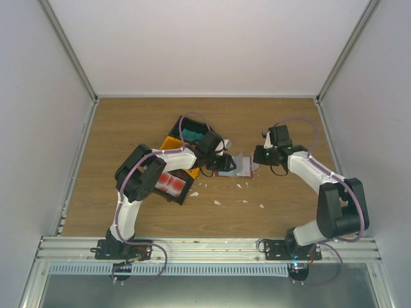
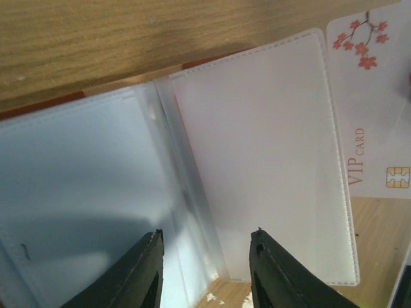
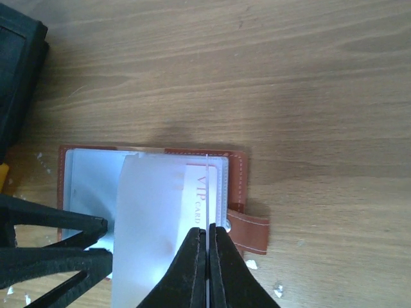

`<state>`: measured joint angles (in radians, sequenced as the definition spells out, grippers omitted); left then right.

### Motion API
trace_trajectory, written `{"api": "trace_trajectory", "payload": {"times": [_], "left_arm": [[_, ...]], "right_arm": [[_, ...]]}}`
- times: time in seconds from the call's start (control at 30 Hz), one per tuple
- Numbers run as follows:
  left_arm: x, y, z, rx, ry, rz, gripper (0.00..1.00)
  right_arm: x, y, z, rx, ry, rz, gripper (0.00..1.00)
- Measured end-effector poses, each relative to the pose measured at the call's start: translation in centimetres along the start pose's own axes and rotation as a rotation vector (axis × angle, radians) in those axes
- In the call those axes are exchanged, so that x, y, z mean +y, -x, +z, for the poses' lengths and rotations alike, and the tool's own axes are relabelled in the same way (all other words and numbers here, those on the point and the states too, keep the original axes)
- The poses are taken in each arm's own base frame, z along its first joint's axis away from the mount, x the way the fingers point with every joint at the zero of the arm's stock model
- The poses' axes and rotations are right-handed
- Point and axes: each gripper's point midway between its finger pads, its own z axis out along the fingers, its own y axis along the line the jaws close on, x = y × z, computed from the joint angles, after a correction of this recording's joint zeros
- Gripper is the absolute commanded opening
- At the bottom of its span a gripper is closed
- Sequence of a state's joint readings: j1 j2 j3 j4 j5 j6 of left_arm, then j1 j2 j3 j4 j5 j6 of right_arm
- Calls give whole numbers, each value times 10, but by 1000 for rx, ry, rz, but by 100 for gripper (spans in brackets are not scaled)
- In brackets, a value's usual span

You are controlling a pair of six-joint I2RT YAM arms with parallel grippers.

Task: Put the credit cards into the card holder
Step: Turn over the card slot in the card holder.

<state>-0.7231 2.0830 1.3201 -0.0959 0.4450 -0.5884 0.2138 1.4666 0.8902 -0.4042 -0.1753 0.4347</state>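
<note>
Left of the wallet, spare red cards (image 1: 172,184) wait in the black bin (image 1: 182,197). Left pincer (image 2: 207,235) is half-wide, straddling the near edge of a clear sleeve (image 2: 257,160); I cannot tell if it touches. Wallet (image 3: 241,168) lies open on the bench (image 3: 289,77). Right pincer (image 3: 207,232) is clamped on the VIP card (image 3: 200,190), edge-up over the right-hand pocket. My worry: the card misses the slot mouth and rides over the floppy sleeve, or shoves the unpinned wallet sideways.

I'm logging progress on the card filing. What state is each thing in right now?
Card holder: open, lying flat, clear sleeves showing.
Right gripper: shut on the VIP card.
VIP card: pinched in the jaws, at the holder's right side.
Left gripper: jaws apart over the sleeves.
Black bins: one holds red cards, one teal cards.
</note>
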Motion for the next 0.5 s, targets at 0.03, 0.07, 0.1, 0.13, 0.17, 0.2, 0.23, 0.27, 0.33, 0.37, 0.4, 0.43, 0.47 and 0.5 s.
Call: {"api": "trace_trajectory", "payload": {"times": [0.03,0.07,0.1,0.13,0.17,0.2,0.23,0.27,0.33,0.37,0.4,0.43,0.47,0.5], "left_arm": [[1,1,0,-5,8,-1,35],[3,1,0,-9,16,-5,33],[5,2,0,-14,26,-4,32],[6,3,0,-17,35,-8,30],[8,3,0,-19,43,-11,29],[9,2,0,-19,51,-12,29],[11,2,0,-18,61,-15,29],[12,2,-1,-17,66,-17,29],[13,2,-1,-14,74,-20,28],[13,2,-1,-11,78,-21,28],[13,3,-1,-8,81,-23,27],[12,4,0,-8,82,-23,27],[12,5,1,-7,81,-22,27],[12,6,2,-4,83,-23,27]], "right_arm": [[1,-1,2,7,7,1,0],[2,-3,4,16,17,2,0],[4,-4,6,23,26,4,0],[5,-5,9,31,38,8,1],[7,-6,12,38,48,11,1],[8,-7,15,43,59,14,1],[10,-7,19,49,74,19,0],[12,-8,22,54,87,24,0],[17,-9,28,65,119,34,0],[20,-10,31,69,137,37,0],[22,-11,36,76,155,43,1],[24,-12,40,86,168,48,1],[25,-14,43,98,184,54,0],[28,-17,47,110,202,57,1]]}}
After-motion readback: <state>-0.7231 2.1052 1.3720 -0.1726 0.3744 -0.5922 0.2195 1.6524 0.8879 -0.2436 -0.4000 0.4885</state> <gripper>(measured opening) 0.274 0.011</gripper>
